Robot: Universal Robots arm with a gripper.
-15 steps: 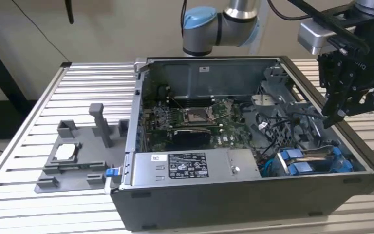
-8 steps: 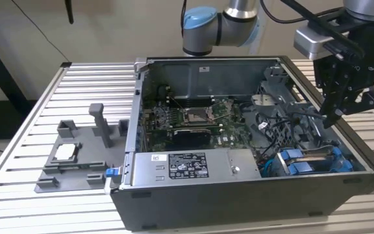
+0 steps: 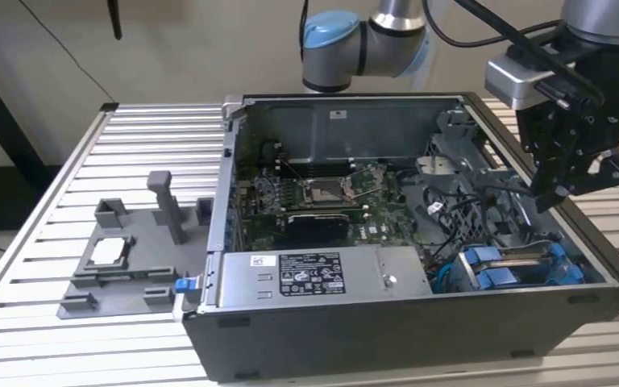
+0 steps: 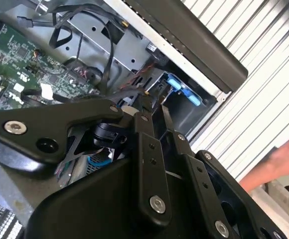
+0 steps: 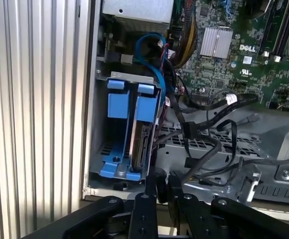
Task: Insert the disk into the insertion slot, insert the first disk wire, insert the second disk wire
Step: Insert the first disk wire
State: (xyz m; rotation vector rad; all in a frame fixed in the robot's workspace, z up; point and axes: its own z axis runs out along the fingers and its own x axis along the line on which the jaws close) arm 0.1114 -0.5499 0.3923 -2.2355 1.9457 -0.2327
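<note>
Closed fingers (image 5: 151,191), disk (image 5: 140,142) in insertion slot (image 5: 96,134)

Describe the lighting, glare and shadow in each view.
Exterior view: soft, even light; the computer case interior is dimmer around the disk. Second wrist view: the gripper is a dark silhouette against the glaring ribbed table. First wrist view: bright streaks along the table ribs, the disk's blue carrier clearly lit.

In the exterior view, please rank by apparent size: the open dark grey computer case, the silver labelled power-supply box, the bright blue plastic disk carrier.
1. The open dark grey computer case, largest.
2. The silver labelled power-supply box.
3. The bright blue plastic disk carrier, smallest as seen; it sits partly hidden in the case.
</note>
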